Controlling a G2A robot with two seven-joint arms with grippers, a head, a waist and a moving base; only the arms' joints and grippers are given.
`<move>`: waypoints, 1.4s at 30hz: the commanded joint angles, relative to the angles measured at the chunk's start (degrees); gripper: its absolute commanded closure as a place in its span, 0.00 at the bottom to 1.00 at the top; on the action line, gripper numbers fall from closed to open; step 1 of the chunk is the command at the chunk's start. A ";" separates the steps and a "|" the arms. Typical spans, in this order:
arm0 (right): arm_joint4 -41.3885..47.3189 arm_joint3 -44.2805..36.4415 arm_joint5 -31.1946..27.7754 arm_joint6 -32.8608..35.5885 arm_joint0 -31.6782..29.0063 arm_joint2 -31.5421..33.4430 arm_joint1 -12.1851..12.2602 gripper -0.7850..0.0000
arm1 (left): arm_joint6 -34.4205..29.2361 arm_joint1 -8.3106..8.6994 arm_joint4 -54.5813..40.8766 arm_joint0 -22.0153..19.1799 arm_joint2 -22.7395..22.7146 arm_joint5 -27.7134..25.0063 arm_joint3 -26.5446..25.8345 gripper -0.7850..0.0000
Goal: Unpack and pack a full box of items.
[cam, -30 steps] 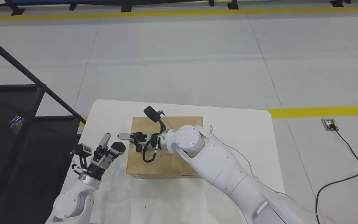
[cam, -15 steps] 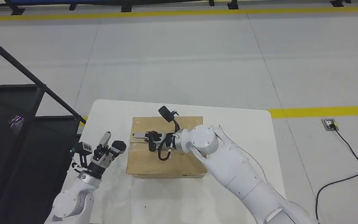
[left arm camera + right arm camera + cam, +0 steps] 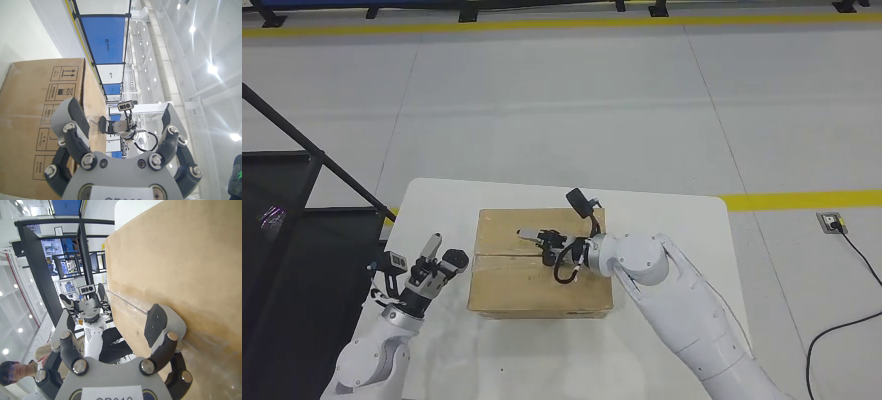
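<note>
A closed brown cardboard box point(image 3: 512, 285) sits in the middle of the white table point(image 3: 672, 240); clear tape point(image 3: 128, 302) covers its top seam. My right gripper point(image 3: 540, 238) lies low over the box top, open, with one finger pad point(image 3: 156, 324) against the taped seam. Its other finger point(image 3: 70, 323) is off the cardboard. My left gripper point(image 3: 442, 252) hovers just beyond the box's left side, open with nothing in it. In the left wrist view the box's printed side point(image 3: 37, 98) is close beside one finger point(image 3: 78, 117), and the right gripper point(image 3: 105, 126) shows farther off on the top.
A black metal frame point(image 3: 282, 200) stands beside the table's left edge. Bare table surface lies to the right of the box and in front of it. A yellow floor line point(image 3: 802, 200) runs behind the table.
My right gripper has slid to the right along the box's top seam, from near the left edge to about the middle. The left arm has stayed nearly still.
</note>
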 commanded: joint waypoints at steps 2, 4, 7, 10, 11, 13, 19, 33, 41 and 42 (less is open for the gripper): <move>-1.05 -0.91 1.87 0.50 -0.96 1.72 0.68 0.00 | 0.00 0.02 -0.01 -0.01 0.03 0.01 -0.04 0.00; -1.93 -1.66 2.95 0.99 -1.55 2.51 1.08 0.00 | -0.01 0.04 0.11 -0.01 0.05 -0.15 -0.08 0.00; -3.01 -2.79 4.00 1.50 -2.55 3.79 1.66 0.00 | 0.07 0.06 0.14 -0.04 0.11 -0.15 -0.10 0.00; -3.56 -3.97 4.75 1.13 -3.79 5.36 2.21 0.00 | 0.08 0.09 0.29 -0.02 0.17 -0.16 -0.20 0.00; -3.59 -4.39 4.84 1.19 -4.21 5.92 2.39 0.00 | 0.06 0.10 0.38 0.01 0.19 -0.25 -0.29 0.00; -3.68 -5.45 4.83 1.08 -5.18 6.98 2.75 0.00 | 0.11 0.11 0.37 0.07 0.22 -0.31 -0.36 0.00; -3.03 -9.68 3.46 0.26 -8.92 10.31 3.74 0.00 | 0.33 0.17 0.73 0.32 0.21 -0.29 -0.63 0.00; -3.14 -13.26 5.11 -1.87 -12.94 15.17 5.27 0.00 | 0.54 0.33 0.97 1.50 -0.23 -0.69 -1.23 0.00; -1.95 -15.83 4.23 -2.35 -15.85 17.97 6.12 0.00 | 0.58 0.40 0.86 1.67 -0.32 -0.61 -1.42 0.00; -1.65 -16.25 3.90 -2.57 -16.26 18.29 6.20 0.00 | 0.53 0.42 0.89 1.66 -0.32 -0.61 -1.41 0.00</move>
